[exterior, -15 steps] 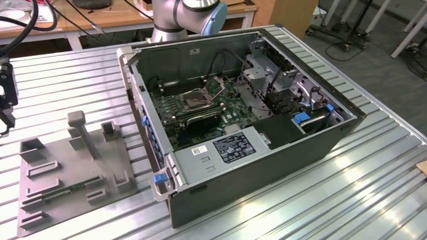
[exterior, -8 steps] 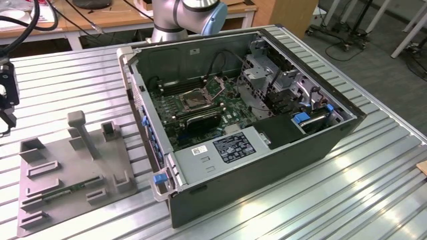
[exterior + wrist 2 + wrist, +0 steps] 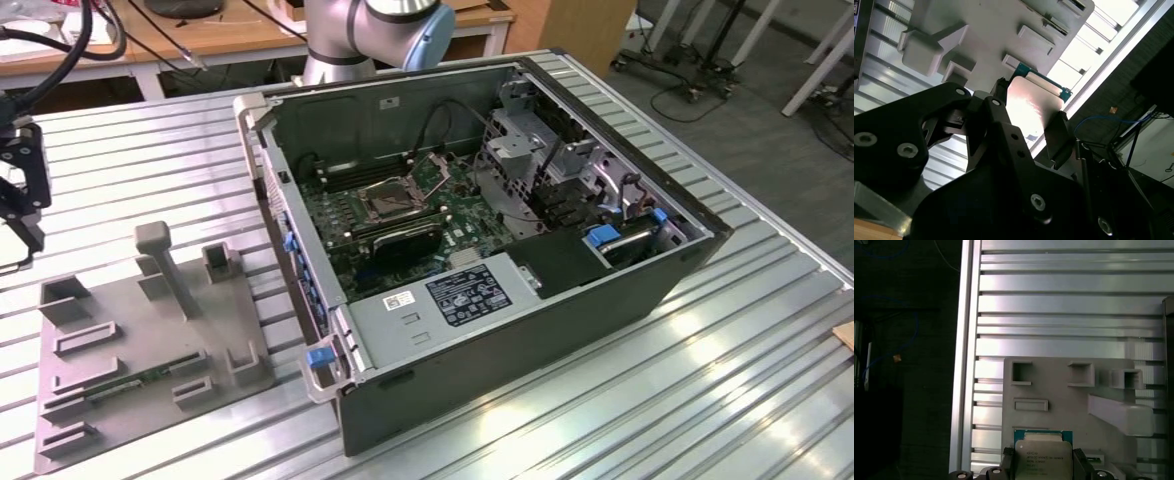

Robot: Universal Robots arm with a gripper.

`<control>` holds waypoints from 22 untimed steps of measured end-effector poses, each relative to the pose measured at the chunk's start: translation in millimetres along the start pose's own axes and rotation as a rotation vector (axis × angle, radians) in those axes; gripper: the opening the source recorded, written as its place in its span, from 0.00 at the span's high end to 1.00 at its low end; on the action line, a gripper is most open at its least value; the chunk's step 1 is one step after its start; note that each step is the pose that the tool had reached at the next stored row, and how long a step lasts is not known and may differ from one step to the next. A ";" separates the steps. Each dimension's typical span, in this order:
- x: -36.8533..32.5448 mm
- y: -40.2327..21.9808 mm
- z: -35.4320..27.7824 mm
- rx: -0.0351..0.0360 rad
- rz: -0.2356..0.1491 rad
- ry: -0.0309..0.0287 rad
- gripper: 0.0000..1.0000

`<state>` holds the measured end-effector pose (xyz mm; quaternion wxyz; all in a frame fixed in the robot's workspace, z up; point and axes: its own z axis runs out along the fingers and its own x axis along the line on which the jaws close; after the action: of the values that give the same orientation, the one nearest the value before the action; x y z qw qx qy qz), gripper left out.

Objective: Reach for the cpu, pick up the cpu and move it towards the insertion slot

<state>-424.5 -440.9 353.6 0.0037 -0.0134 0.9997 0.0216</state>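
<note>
Evidently the end effector (image 3: 1029, 109) is clamping the cpu (image 3: 1043, 456) between its fingers, holding it above the grey tray (image 3: 1064, 412), so the carry is likely beginning, calling for a level move toward the insertion slot (image 3: 394, 200) lying well away inside the open case (image 3: 534, 335).

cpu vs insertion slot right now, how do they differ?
Face: the cpu is pale silvery metal with a green edge, while the insertion slot has a dark centre in a shiny frame.
Place: the cpu sits between the fingers of the gripper over the grey tray. The insertion slot is set in the green board inside the open case.
Both are square.
</note>
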 end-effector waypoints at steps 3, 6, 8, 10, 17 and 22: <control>-3.8 -0.1 0.0 0.0000 0.000 0.0000 0.46; -6.8 -0.2 0.0 0.0000 0.000 0.0000 0.46; -7.4 -0.2 0.1 0.0000 0.000 -0.0001 0.46; -8.7 -0.2 0.0 0.0000 0.000 0.0001 0.46; -8.8 -0.1 -2.1 0.0000 0.000 0.0000 0.46; -8.8 -0.1 -3.4 0.0000 0.000 0.0000 0.46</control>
<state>-415.7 -440.9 357.1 0.0037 -0.0134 0.9997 0.0216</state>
